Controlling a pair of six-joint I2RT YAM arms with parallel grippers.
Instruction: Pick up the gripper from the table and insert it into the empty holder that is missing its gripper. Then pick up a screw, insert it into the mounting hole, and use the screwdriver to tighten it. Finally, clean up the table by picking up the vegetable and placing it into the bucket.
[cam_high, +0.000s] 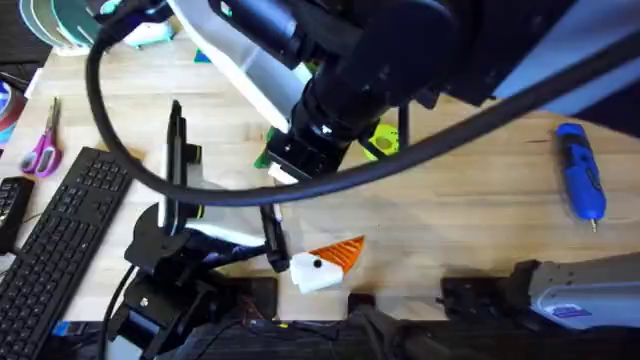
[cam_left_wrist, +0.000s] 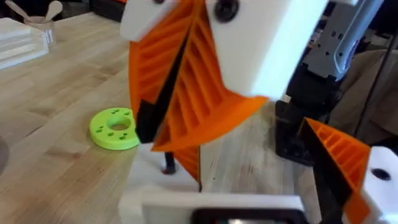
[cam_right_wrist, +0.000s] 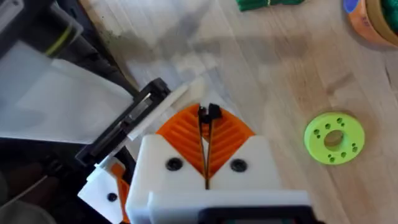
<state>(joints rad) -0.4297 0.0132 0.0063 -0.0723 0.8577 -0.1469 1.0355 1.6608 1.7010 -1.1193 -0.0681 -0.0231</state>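
Screw pinched in the right claw, poised at the left claw's white finger.

Nearest the arm bases, the left gripper (cam_high: 325, 262) stands spread wide and holds nothing, one finger the white holder (cam_left_wrist: 155, 186), the other orange-faced. Just over it the right gripper (cam_right_wrist: 206, 121) has its orange ribbed pads pressed together on a small black piece, by my guess the screw (cam_right_wrist: 211, 112). It should be light, hard and slick, apt to tilt or pop out, so a pinch on the shank with the tip left free looks best. Whether it touches the holder I cannot tell. Beyond on the table (cam_high: 470, 200) lie the lime ring disc (cam_right_wrist: 334, 138), the vegetable (cam_right_wrist: 270, 4) and the bucket (cam_right_wrist: 373, 22). The screwdriver (cam_high: 580, 172) lies well apart at the right.
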